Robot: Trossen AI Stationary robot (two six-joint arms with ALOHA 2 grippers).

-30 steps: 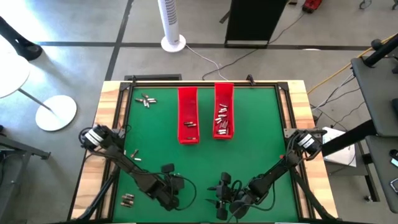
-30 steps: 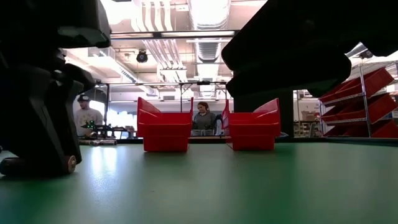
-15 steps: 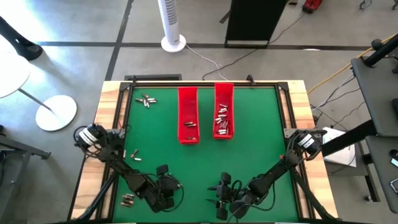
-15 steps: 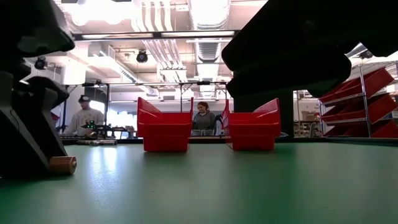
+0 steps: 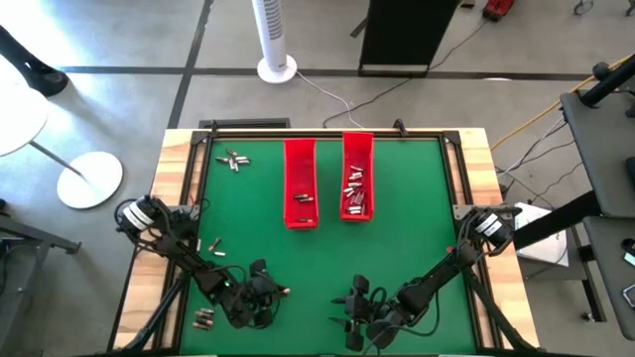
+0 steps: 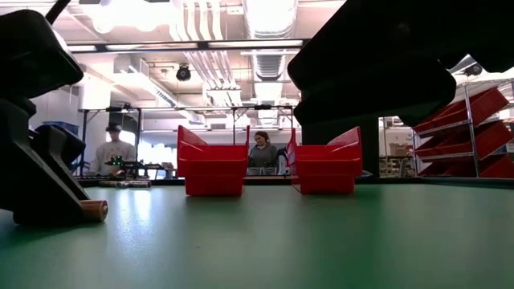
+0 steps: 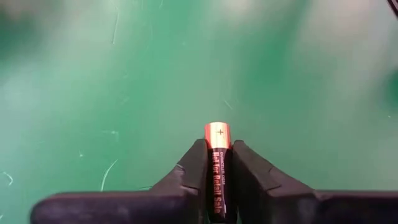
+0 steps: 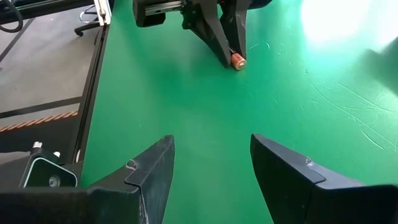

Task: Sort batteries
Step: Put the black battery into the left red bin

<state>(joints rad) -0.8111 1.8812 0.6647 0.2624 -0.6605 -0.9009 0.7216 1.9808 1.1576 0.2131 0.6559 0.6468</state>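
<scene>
My left gripper (image 5: 266, 294) is low over the near left of the green mat, shut on a black battery with a copper end (image 7: 217, 155). The low view shows that battery's copper end (image 6: 95, 211) down at the mat, and the right wrist view shows the same end (image 8: 238, 61). My right gripper (image 5: 349, 309) hangs open above the near middle of the mat, with nothing between its fingers (image 8: 152, 171). Loose batteries lie at the far left (image 5: 234, 159), the middle left (image 5: 213, 246) and the near left (image 5: 203, 318). Two red trays (image 5: 301, 188) (image 5: 356, 149) hold more batteries. My left gripper pinches the battery's black body (image 7: 217, 177) between its two fingers (image 7: 189, 171). The battery lies along the fingers, and its copper plus end (image 7: 217, 133) sticks out past the fingertips. The fingers slant down toward the mat. Whether the copper end touches the mat I cannot tell.
The two long red trays stand side by side at the far middle of the mat. A wooden frame (image 5: 174, 169) borders the table. Bare green mat lies between the grippers and the trays. People sit in the room beyond the far edge (image 6: 263, 152).
My left hand has sunk a little and turned. The battery's copper end has stayed low at the mat beside the fingers. My right arm has kept still.
</scene>
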